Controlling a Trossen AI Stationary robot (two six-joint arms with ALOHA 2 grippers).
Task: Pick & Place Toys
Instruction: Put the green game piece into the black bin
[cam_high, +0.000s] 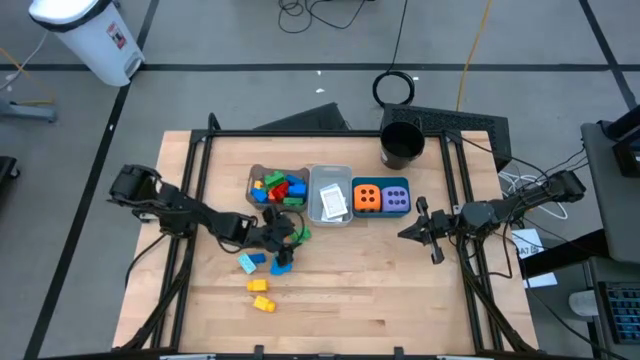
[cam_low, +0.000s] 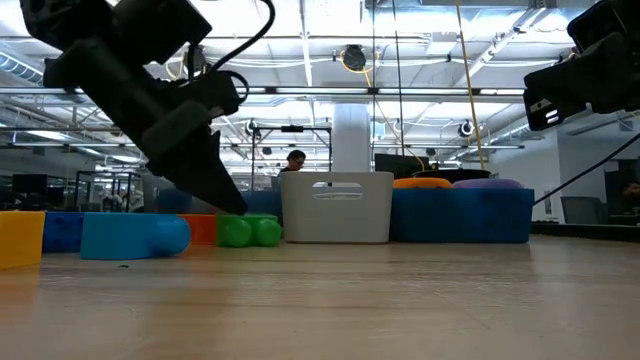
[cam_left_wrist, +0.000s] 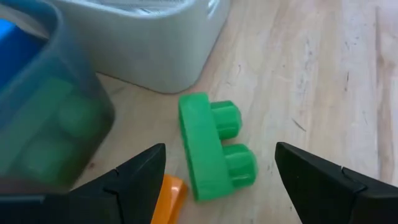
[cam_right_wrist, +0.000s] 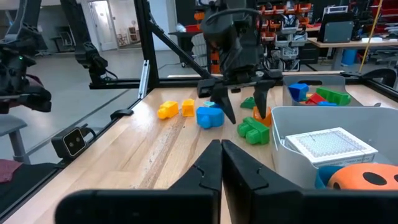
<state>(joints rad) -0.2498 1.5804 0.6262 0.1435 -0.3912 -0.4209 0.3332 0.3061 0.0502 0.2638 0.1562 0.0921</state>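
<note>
A green two-stud brick (cam_left_wrist: 211, 146) lies on its side on the wooden table, close to the grey bin (cam_high: 262, 178) that holds several bricks. My left gripper (cam_left_wrist: 221, 148) is open and slants down over it, one finger on either side, not touching; the right wrist view shows the fingertips (cam_right_wrist: 229, 117) just above the brick (cam_right_wrist: 252, 130). An orange brick (cam_left_wrist: 169, 194) lies beside the green one. Blue bricks (cam_high: 250, 262) and yellow bricks (cam_high: 262, 302) lie nearer the front. My right gripper (cam_high: 425, 232) waits shut at the table's right, holding nothing.
A pale bin (cam_high: 330, 195) holds white cards. The teal bin (cam_high: 381, 180) holds an orange dotted cube (cam_high: 367, 197) and a purple one (cam_high: 396, 197). A black cup (cam_high: 402, 145) stands at the far edge. Bare wood stretches across the front and right.
</note>
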